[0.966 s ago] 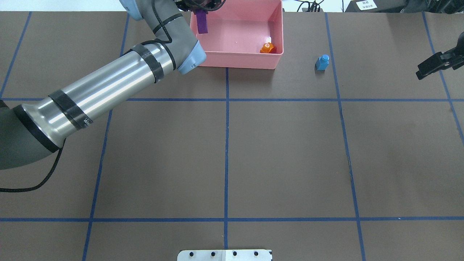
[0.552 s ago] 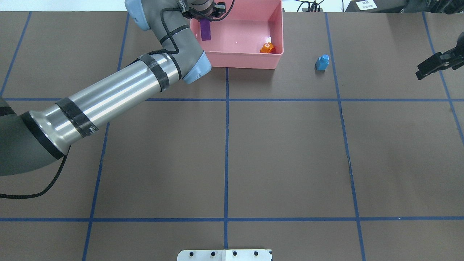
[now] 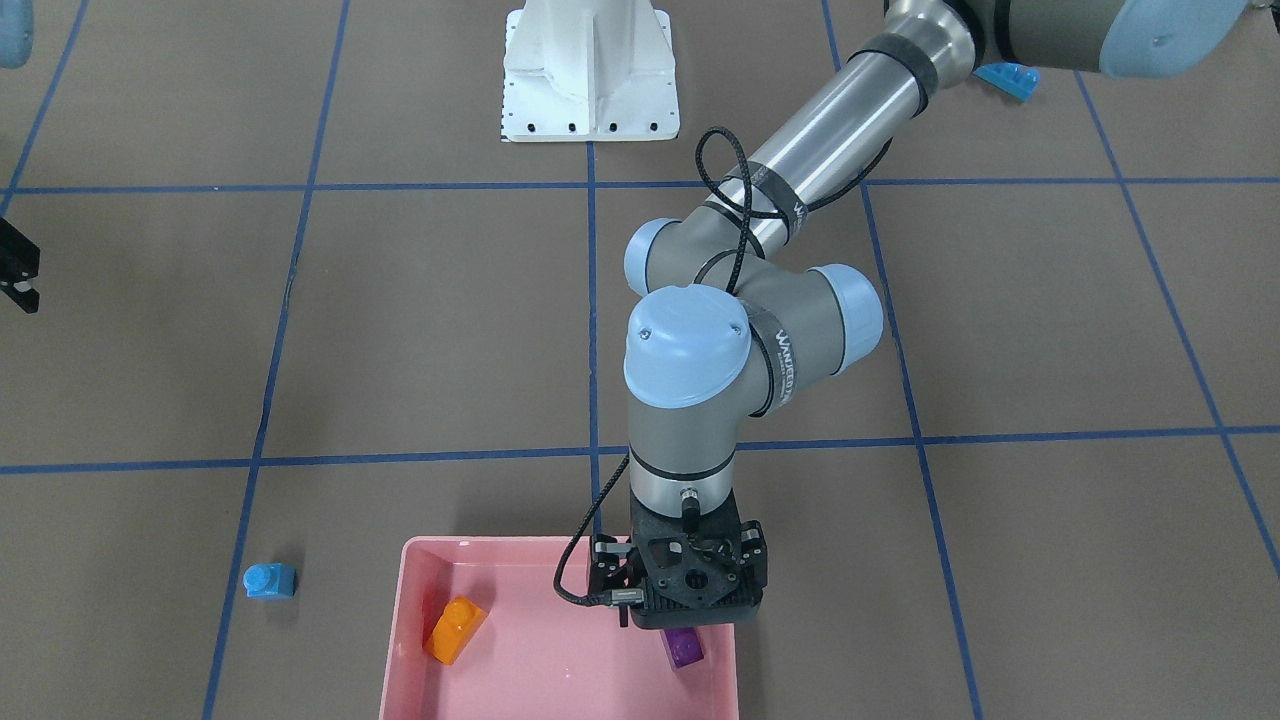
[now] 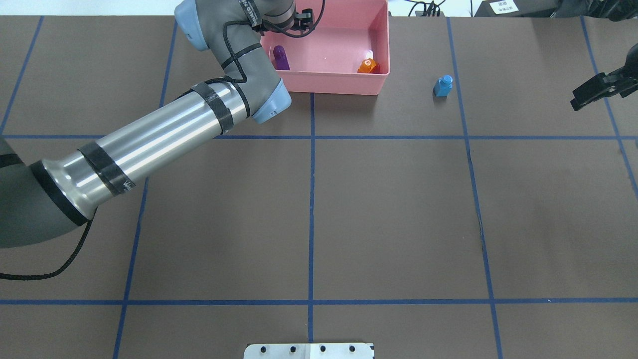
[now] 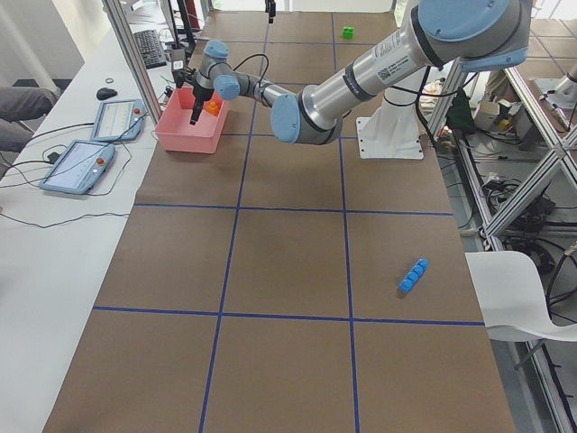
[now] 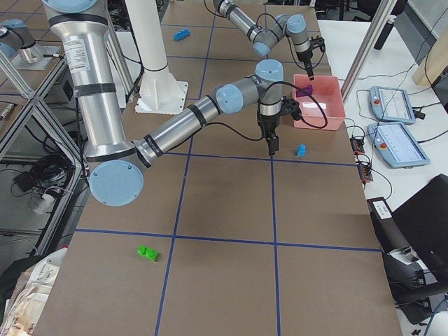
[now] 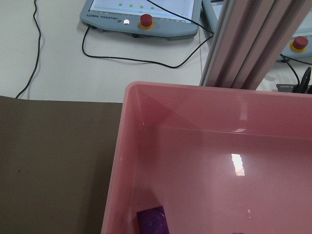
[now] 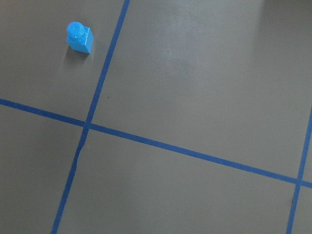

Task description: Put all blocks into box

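Note:
The pink box [image 4: 333, 84] stands at the table's far edge, the near edge in the front view [image 3: 400, 640]. The purple brick [image 4: 281, 57] lies loose on its floor at the left end, seen in the front view [image 3: 686, 648] and the left wrist view [image 7: 153, 222]. The orange brick [image 4: 369, 66] lies at the box's right end. My left gripper [image 3: 693, 600] hovers over the purple brick, open and empty, fingers mostly hidden. The small blue brick [image 4: 442, 86] stands on the table right of the box. My right gripper [image 4: 577, 101] hangs open and empty further right. The long blue brick [image 5: 412, 276] lies far off, near the robot's left side.
The white robot base [image 3: 590, 75] is at the near table edge. A green brick [image 6: 147, 253] lies far on the robot's right side. Operator pendants [image 7: 141, 22] and an aluminium post [image 7: 253, 44] stand just beyond the box.
The left gripper has let go of the purple brick, which dropped from its fingers onto the box floor. The left arm shifted slightly. The right arm has not moved.

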Robot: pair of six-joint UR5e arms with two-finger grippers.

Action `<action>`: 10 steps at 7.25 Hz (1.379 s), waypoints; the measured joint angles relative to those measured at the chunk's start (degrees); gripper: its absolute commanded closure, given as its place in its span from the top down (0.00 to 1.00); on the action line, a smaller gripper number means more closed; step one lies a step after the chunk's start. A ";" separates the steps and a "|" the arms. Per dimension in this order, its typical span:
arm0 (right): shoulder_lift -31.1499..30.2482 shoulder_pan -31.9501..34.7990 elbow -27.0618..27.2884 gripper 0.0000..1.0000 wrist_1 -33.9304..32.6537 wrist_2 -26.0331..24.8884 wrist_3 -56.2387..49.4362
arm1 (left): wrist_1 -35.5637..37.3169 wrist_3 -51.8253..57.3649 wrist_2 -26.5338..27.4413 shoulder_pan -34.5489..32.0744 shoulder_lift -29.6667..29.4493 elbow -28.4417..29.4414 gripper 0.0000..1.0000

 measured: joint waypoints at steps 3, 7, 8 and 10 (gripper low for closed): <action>6.55 -1.65 -7.22 0.99 2.06 0.01 4.94 | 0.47 12.43 -0.45 -0.37 10.87 -14.11 0.99; 15.53 -4.18 -28.49 0.99 23.18 -0.60 15.80 | 0.44 16.91 -10.41 -2.09 33.11 -39.01 1.00; 18.28 -5.13 -34.06 0.99 28.44 -1.53 19.05 | 0.42 17.55 -11.56 -2.20 39.06 -45.73 1.00; 25.82 -9.33 -45.53 0.96 36.96 -6.88 27.74 | 0.46 17.60 -11.98 -2.24 45.90 -53.81 1.00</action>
